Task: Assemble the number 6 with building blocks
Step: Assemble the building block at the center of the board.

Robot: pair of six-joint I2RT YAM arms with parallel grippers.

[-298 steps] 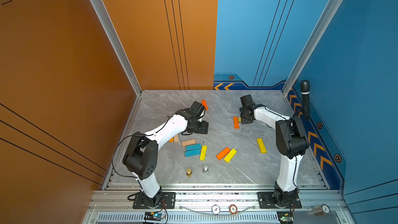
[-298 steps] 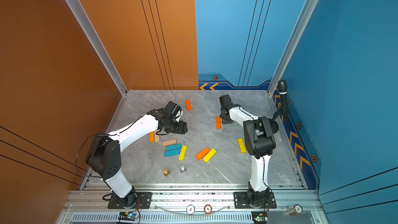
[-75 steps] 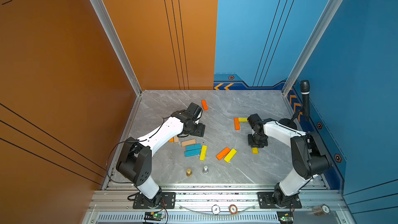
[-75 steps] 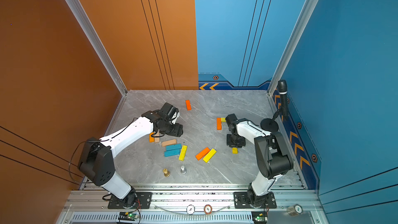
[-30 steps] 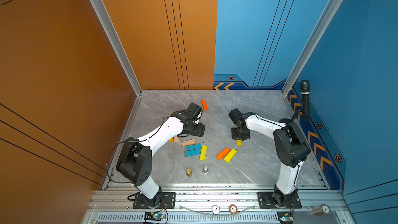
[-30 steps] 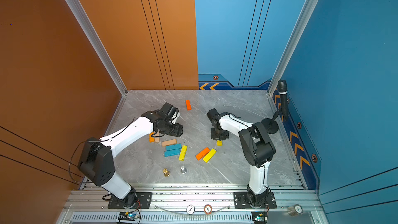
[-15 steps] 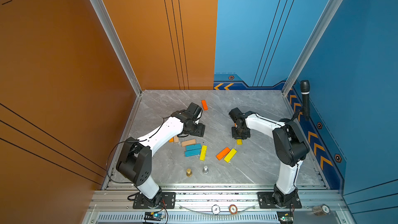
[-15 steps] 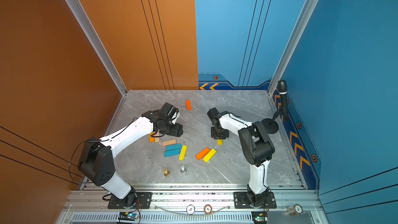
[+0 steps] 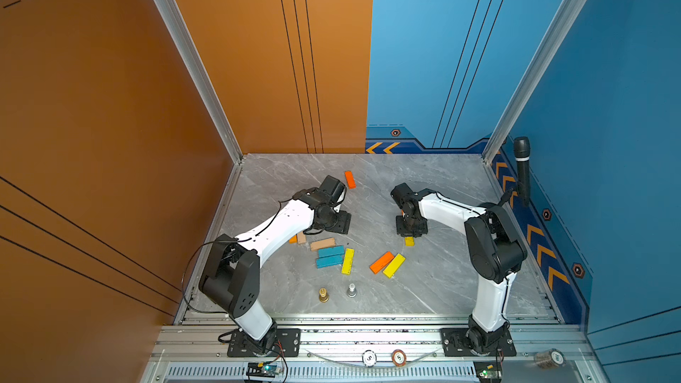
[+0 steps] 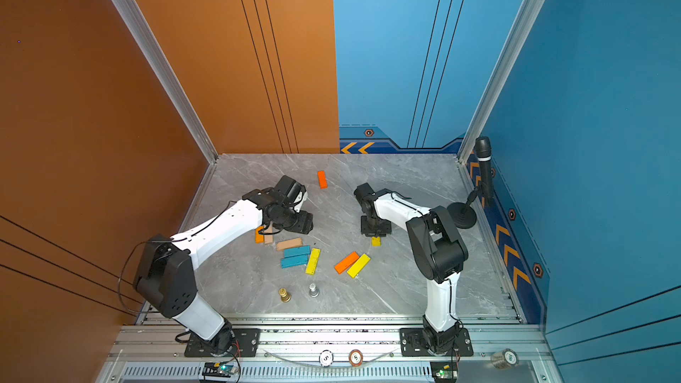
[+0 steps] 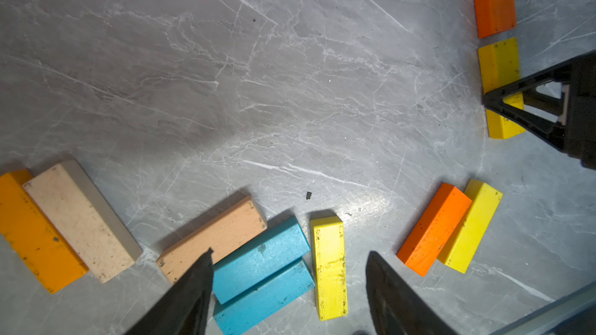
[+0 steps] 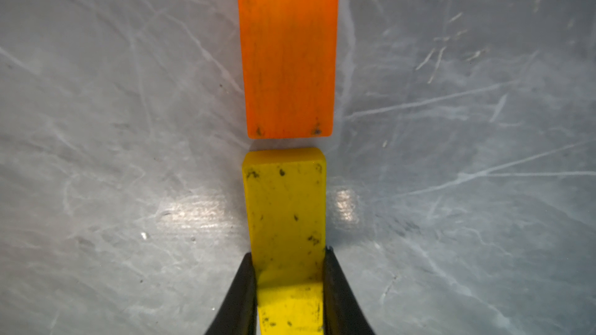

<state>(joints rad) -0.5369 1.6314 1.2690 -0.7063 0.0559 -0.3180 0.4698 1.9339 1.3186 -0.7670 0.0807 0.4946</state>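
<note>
My right gripper [image 12: 289, 252] is shut on a yellow building block [image 12: 285, 201]. That block lies in line with an orange block [image 12: 288, 49], a narrow gap between their ends. In both top views only the yellow block's near end [image 9: 409, 240] shows below the right gripper [image 9: 410, 231]; the orange block is hidden under it. My left gripper [image 11: 289, 254] hangs open above two teal blocks [image 11: 261, 259] and a yellow block [image 11: 329, 265], holding nothing. A tan block [image 9: 322, 243], an orange and yellow pair [image 9: 381, 262], and a far orange block [image 9: 349, 179] lie loose.
A gold pawn [image 9: 323, 295] and a silver pawn [image 9: 352, 290] stand near the front edge. Another orange block [image 11: 35, 236] and pale block [image 11: 80, 220] lie under the left arm. A microphone [image 9: 522, 167] on a round stand [image 10: 462, 215] is at the right wall. Chip discs [image 9: 369, 358] rest on the front rail.
Over the last seconds my right gripper carried the yellow block from the right side leftward to the orange block's near end. In the last second it has barely shifted. The left arm is still.
</note>
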